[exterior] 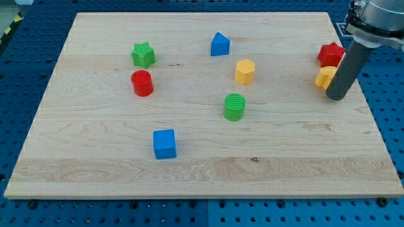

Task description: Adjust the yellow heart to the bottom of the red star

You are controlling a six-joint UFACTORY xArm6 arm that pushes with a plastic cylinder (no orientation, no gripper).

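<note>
The yellow heart (326, 77) sits just below the red star (331, 55), touching it. My tip (336, 96) rests against the heart's right side; we have no jaws, only a rod.

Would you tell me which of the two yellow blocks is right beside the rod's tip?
The yellow heart, at the view's right just below the red star, touches my tip. The yellow hexagon sits mid-board.
</note>
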